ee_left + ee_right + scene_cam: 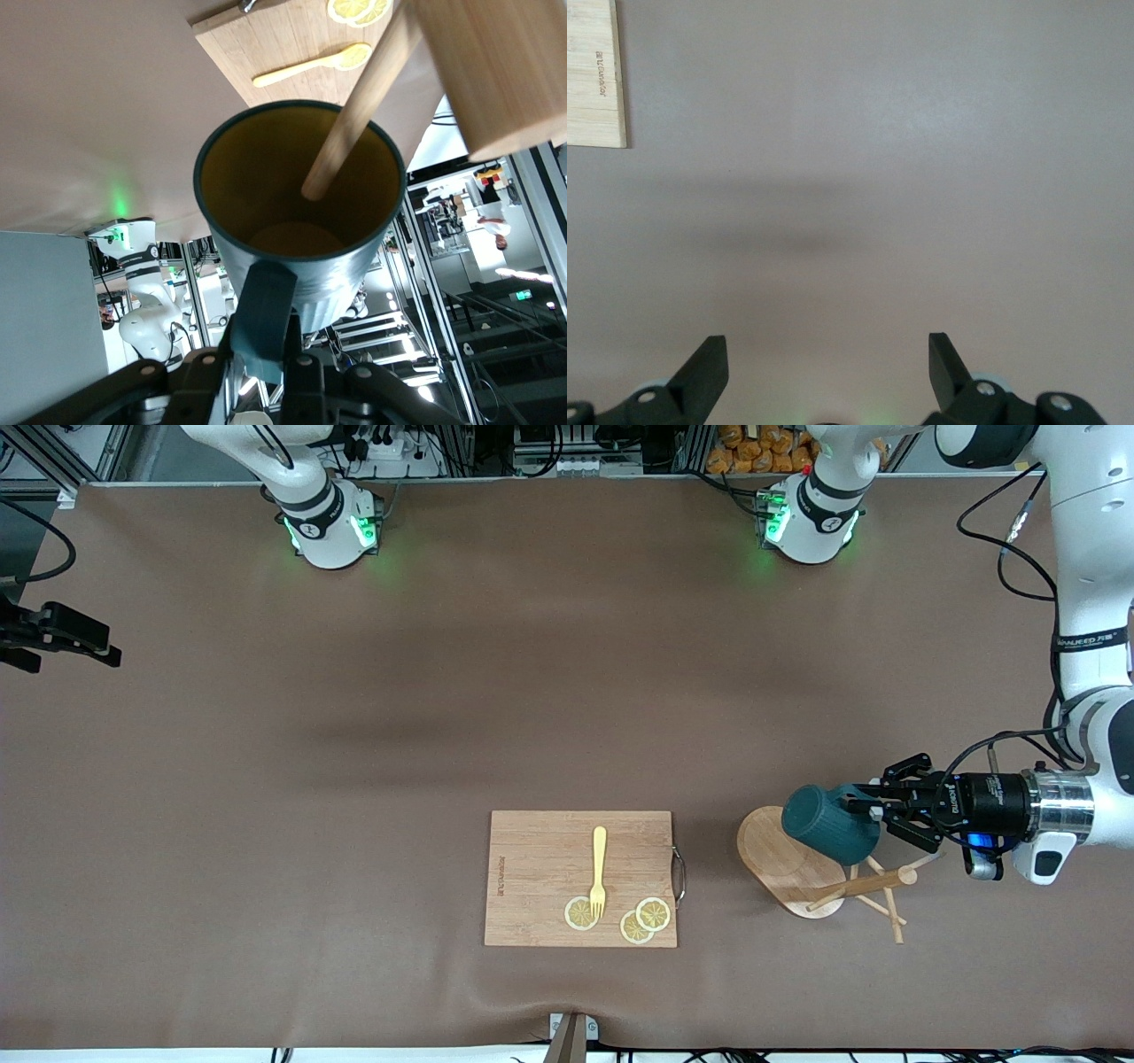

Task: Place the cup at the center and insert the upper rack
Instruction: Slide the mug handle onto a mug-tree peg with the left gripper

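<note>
Both arms are glossy white with rounded shells and black bands at the joints, and each round base (330, 530) glows green at its sides, near the upper left and upper right of the front view. The left arm, at the right edge of the frame, carries looping black cables, a black band with pale lettering, a silver ring, a black barrel-shaped wrist and a small blue light. Both hands, the left hand (873, 812) and the right hand (828, 363), are black, the right one's fingers squared and wedge-shaped with pale round screws at their roots.

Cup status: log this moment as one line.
cup: held by handle in left pincer, over upper rack | peg in cup mouth | right pincer: open, waiting
</note>
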You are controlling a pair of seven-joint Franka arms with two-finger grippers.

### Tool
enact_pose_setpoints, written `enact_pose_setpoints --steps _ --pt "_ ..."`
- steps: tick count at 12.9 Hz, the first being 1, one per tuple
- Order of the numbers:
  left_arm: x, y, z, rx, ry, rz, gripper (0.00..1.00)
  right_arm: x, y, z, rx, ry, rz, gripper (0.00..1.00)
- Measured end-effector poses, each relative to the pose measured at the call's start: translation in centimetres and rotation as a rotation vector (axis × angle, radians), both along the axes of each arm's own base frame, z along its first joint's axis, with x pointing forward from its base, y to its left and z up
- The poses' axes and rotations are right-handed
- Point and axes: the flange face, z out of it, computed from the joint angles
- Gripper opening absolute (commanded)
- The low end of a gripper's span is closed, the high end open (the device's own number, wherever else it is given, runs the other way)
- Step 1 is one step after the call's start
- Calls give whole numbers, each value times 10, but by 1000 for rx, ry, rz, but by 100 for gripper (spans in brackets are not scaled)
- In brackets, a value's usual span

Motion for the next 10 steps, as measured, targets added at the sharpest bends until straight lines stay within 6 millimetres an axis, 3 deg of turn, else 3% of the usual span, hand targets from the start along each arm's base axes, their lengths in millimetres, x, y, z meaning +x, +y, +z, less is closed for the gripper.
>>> enact_pose_setpoints --steps 10 --pt "3 26 -27 -76 -22 39 0 0 -1 0 0 0 -1 100"
